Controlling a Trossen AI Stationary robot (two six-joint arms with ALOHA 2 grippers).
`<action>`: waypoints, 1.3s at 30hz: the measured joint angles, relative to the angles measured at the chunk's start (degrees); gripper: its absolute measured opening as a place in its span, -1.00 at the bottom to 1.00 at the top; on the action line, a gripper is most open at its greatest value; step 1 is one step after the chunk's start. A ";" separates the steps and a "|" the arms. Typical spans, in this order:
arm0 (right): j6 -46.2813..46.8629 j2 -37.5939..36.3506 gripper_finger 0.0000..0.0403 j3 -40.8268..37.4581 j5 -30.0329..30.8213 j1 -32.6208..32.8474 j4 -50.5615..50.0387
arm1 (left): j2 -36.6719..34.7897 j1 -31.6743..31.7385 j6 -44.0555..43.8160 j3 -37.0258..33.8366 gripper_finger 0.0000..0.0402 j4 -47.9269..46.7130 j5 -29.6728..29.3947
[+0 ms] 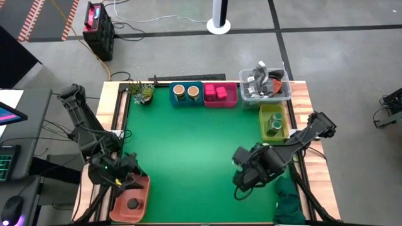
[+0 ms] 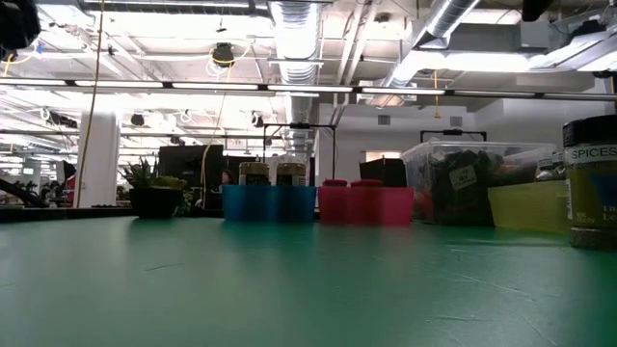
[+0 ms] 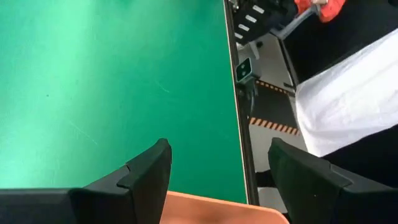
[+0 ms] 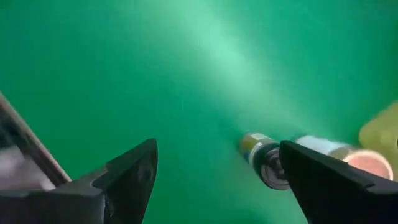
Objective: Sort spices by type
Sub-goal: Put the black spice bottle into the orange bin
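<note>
Two tan-topped jars stand in a blue bin (image 1: 186, 93) at the far edge. Magenta packs sit in a pink bin (image 1: 220, 93) beside it. Two green jars stand in a yellow-green bin (image 1: 274, 122). A dark-lidded jar (image 1: 133, 204) sits in an orange bin (image 1: 130, 199) at the near left. Another dark-lidded spice jar (image 2: 590, 183) stands on the green mat near the right gripper and shows in the right wrist view (image 4: 264, 160). My left gripper (image 3: 217, 149) is open and empty over the orange bin's rim (image 3: 211, 208). My right gripper (image 4: 217, 149) is open and empty above the mat (image 1: 240, 184).
A clear tub of grey clutter (image 1: 265, 85) stands at the far right and a small potted plant (image 1: 141, 93) at the far left. A dark green cloth (image 1: 290, 207) lies at the near right corner. The middle of the mat (image 1: 188, 144) is bare.
</note>
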 joint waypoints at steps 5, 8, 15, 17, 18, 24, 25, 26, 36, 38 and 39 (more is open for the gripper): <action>-14.04 -0.04 0.79 -1.86 -2.65 0.73 -0.84 | -1.75 1.45 0.35 0.00 0.27 -0.18 1.38; -19.50 -0.01 0.80 -3.39 -4.09 0.68 -3.28 | -2.93 2.19 0.32 0.00 0.27 -0.18 1.43; -27.32 0.00 0.91 -7.55 -5.18 0.19 -2.97 | -5.66 4.47 -4.41 0.00 0.27 -1.41 1.40; -27.60 0.00 0.96 -8.43 -6.28 -0.24 -3.11 | -6.12 4.59 -5.34 0.00 0.27 -1.78 1.40; -28.09 0.00 0.97 -8.97 -7.57 -0.66 -3.08 | -6.32 4.60 -5.66 0.00 0.27 -1.85 1.40; -36.70 -0.05 0.98 -11.86 -9.58 -2.25 -2.22 | -6.56 4.60 -6.82 0.00 0.27 -2.45 1.40; -37.59 -0.09 0.98 -12.31 -9.83 -2.73 -1.97 | -6.56 4.60 -7.15 0.00 0.27 -2.55 1.40; -38.31 -0.11 0.98 -12.79 -10.67 -3.27 -1.69 | -6.54 4.60 -7.32 0.00 0.27 -2.63 1.40; -44.11 -0.11 0.98 -17.05 -13.23 -6.28 1.82 | -6.56 4.58 -8.84 0.00 0.27 -4.57 1.43; -44.44 -0.11 0.98 -18.30 -14.79 -6.53 2.70 | -6.56 4.58 -9.44 0.00 0.27 -5.33 1.64; -44.73 -0.11 0.98 -18.93 -15.48 -6.53 3.69 | -6.56 4.58 -9.57 0.00 0.27 -5.73 1.95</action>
